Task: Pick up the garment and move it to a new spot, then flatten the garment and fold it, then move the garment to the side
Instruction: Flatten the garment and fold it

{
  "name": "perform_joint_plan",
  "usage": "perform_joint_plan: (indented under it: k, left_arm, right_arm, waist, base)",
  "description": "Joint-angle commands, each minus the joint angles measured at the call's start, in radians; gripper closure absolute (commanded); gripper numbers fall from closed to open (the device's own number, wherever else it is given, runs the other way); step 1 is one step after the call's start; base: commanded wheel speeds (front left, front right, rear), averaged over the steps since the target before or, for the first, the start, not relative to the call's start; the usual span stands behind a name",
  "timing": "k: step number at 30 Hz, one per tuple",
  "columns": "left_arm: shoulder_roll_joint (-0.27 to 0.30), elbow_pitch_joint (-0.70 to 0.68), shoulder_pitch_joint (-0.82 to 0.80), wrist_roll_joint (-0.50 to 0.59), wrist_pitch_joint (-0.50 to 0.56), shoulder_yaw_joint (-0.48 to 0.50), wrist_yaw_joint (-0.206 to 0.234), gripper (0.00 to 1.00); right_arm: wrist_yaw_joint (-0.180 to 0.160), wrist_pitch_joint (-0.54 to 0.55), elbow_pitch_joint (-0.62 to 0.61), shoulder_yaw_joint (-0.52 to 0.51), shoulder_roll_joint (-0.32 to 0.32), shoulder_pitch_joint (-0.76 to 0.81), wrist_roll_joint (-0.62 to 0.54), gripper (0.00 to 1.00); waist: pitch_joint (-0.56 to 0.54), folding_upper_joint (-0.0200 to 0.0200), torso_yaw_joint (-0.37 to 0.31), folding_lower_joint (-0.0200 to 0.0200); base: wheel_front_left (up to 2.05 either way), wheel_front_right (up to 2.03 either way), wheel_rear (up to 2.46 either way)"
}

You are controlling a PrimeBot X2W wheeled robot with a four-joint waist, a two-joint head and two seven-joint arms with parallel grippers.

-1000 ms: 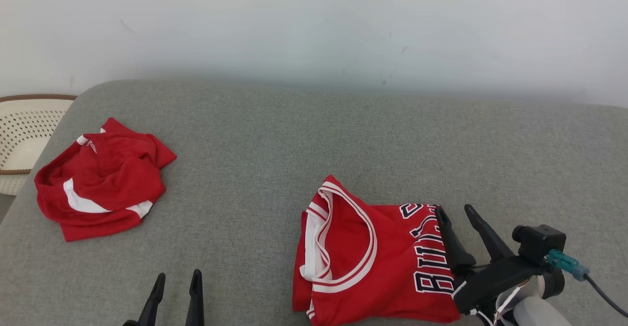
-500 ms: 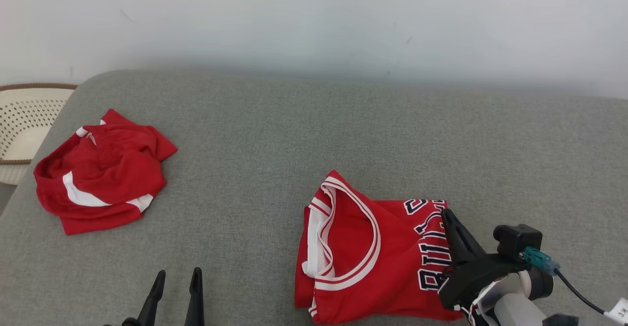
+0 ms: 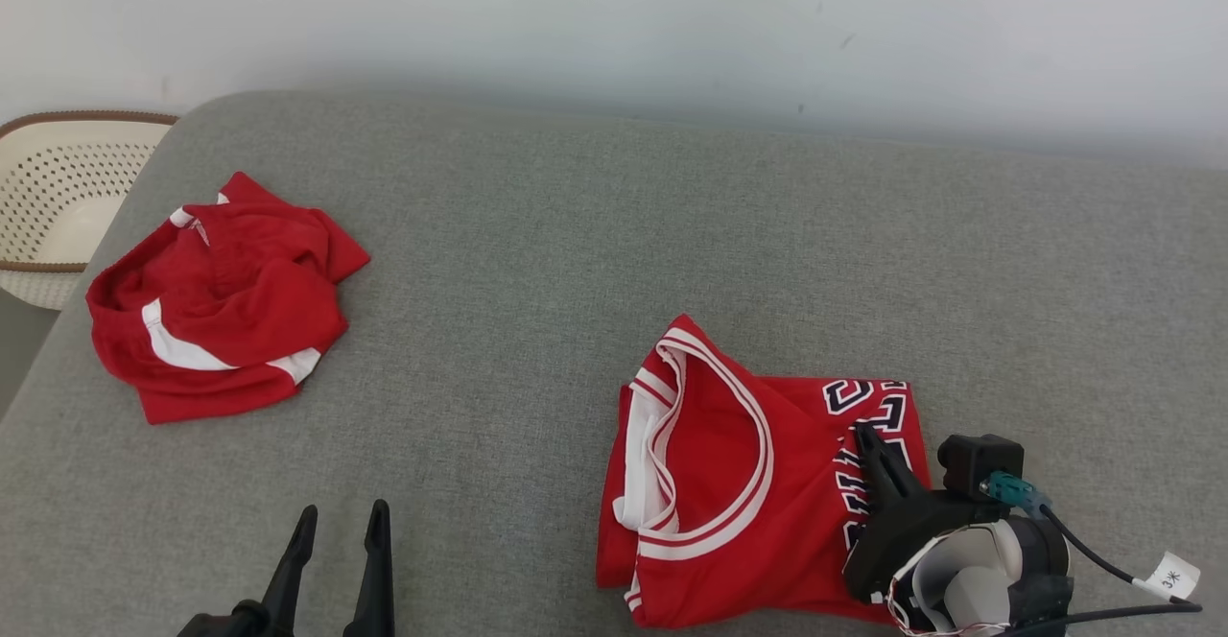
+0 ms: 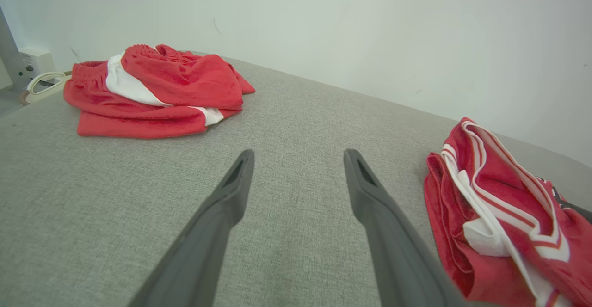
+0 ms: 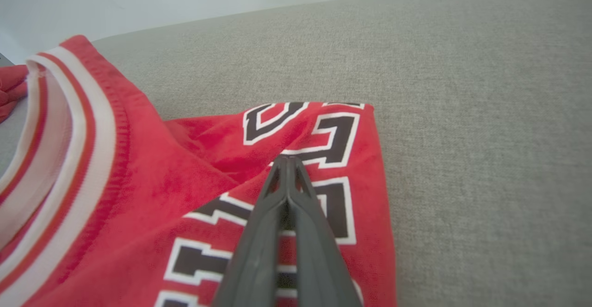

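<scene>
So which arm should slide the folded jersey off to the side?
Right. The right fingers are shut on a pucker in the folded jersey; the left fingers stand open over bare cushion, apart from it.

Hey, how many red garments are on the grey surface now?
2. The crumpled red shorts lie far left, near the basket; the red jersey lies folded near right.

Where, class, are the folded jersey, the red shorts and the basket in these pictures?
folded jersey (image 3: 710, 479): head view, red fabric inside the neckline.
red shorts (image 3: 249, 301): head view, red fabric at the middle.
basket (image 3: 58, 181): head view, perforated inner wall.
</scene>
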Motion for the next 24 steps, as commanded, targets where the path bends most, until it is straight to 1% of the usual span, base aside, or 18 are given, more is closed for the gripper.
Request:
perform_joint_plan:
  k: [1,4,7,17,24]
  left_arm:
    - [0.005,0.006,-0.002,0.005,-0.004,0.006,-0.006,0.00]
    - [0.004,0.011,-0.010,0.004,-0.004,0.009,-0.010,0.00]
    - [0.003,0.015,-0.013,0.004,-0.004,0.008,-0.014,0.00]
    - [0.000,0.005,-0.009,0.005,-0.004,0.001,-0.003,0.00]
    - [-0.002,0.006,-0.001,0.004,-0.004,-0.001,-0.001,0.00]
  right_arm:
    - [0.000,-0.002,0.006,-0.003,0.005,-0.010,-0.007,1.00]
    - [0.000,-0.002,0.021,-0.005,0.016,-0.015,-0.013,1.00]
    - [0.000,-0.002,0.030,0.016,0.030,-0.015,-0.010,1.00]
    - [0.000,-0.002,0.015,0.056,0.070,-0.024,0.012,1.00]
    - [0.000,-0.002,-0.001,0.128,0.079,-0.010,0.046,1.00]
  waist:
    - [0.004,0.0000,0.005,0.0000]
    - [0.005,0.0000,0.014,0.0000]
    - [0.004,0.0000,0.025,0.0000]
    - [0.004,0.0000,0.061,0.0000]
    - [-0.004,0.0000,0.080,0.0000]
  base:
    - [0.00,0.00,0.00]
    - [0.00,0.00,0.00]
    - [0.00,0.00,0.00]
    - [0.00,0.00,0.00]
    - [0.00,0.00,0.00]
